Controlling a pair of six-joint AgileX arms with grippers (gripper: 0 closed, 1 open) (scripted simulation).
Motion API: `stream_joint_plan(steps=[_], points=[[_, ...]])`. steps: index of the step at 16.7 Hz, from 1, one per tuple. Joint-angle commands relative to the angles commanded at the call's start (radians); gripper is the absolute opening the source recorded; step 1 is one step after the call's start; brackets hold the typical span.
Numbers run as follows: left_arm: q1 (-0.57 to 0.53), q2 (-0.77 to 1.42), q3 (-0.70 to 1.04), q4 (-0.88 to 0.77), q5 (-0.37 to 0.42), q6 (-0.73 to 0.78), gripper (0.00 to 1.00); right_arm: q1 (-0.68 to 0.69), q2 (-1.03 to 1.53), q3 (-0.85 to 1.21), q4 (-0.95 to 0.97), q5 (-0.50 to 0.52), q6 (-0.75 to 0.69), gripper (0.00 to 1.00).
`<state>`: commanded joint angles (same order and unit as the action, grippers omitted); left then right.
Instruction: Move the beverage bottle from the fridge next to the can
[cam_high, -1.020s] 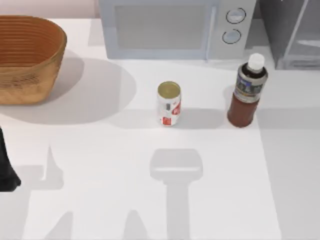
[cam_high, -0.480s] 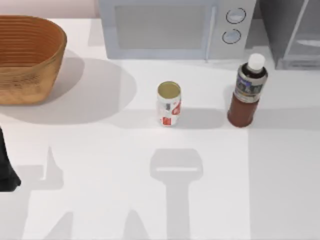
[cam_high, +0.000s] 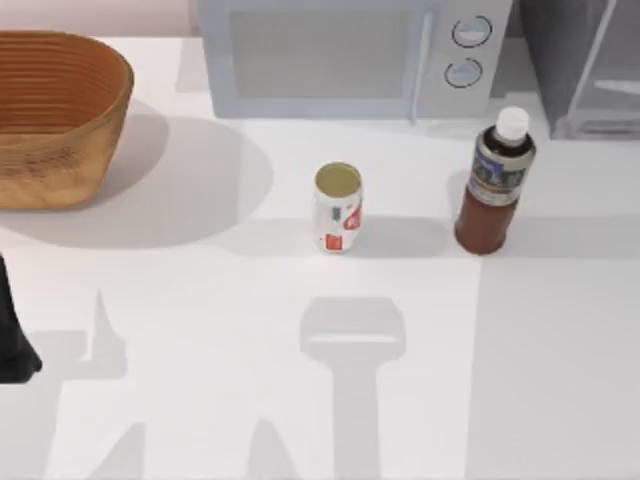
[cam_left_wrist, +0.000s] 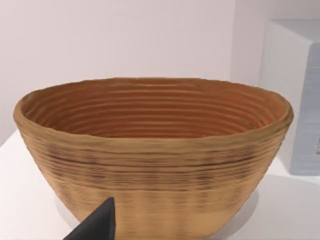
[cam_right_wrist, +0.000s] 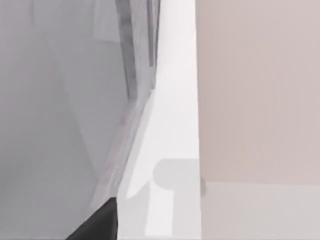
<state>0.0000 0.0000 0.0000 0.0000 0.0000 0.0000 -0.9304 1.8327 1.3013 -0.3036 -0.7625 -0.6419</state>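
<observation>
left arm (cam_high: 15, 335): dark body at the table's left edge, roughly 8 o'clock from the table's centre in the top view. left gripper (cam_left_wrist: 97, 225): a single dark fingertip seen in the left wrist view, set before the basket; whether released or clenched cannot be told; it grasps nothing visible.

right gripper (cam_right_wrist: 95, 225): a dark fingertip seen in the right wrist view, near the grey fridge wall; released or clenched cannot be told.

beverage bottle (cam_high: 495, 185): upright on the table, white cap up, at about 2 o'clock from the table's centre; well apart from the left arm, far toward 3 o'clock of it. stands just in front of the fridge, outside it.

can (cam_high: 338, 208): upright, gold top up, near the table's centre; at 9 o'clock of the bottle, near it but not touching.

fridge (cam_high: 580, 65): grey cabinet, at 1 o'clock of the bottle, partly in view.

microwave (cam_high: 350, 55): white, two round dials, at 12 o'clock of the can.

basket (cam_high: 55, 115): woven, brown, at 10 o'clock from the table's centre, beyond the left arm at its 12 o'clock.

table (cam_high: 200, 300): white surface.
</observation>
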Motion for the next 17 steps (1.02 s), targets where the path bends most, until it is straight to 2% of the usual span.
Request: stream_joint_plan(steps=[3, 6, 9, 14, 17], points=[[0.0, 0.0, 0.0, 0.0, 0.0, 0.0, 1.0, 0.0, -0.008, -0.013, 0.009, 0.011, 0.009, 1.0], [0.0, 0.0, 0.0, 0.0, 0.0, 0.0, 1.0, 0.094, -0.021, -0.049, 0.046, 0.093, 0.085, 1.0], [0.0, 0.0, 0.0, 0.0, 0.0, 0.0, 1.0, 0.276, -0.047, -0.108, 0.108, 0.23, 0.207, 1.0], [0.0, 0.0, 0.0, 0.0, 0.0, 0.0, 1.0, 0.663, -0.129, -0.223, 0.245, 0.51, 0.445, 1.0], [0.0, 0.0, 0.0, 0.0, 0.0, 0.0, 1.0, 0.83, -0.183, -0.281, 0.32, 0.65, 0.565, 1.0]])
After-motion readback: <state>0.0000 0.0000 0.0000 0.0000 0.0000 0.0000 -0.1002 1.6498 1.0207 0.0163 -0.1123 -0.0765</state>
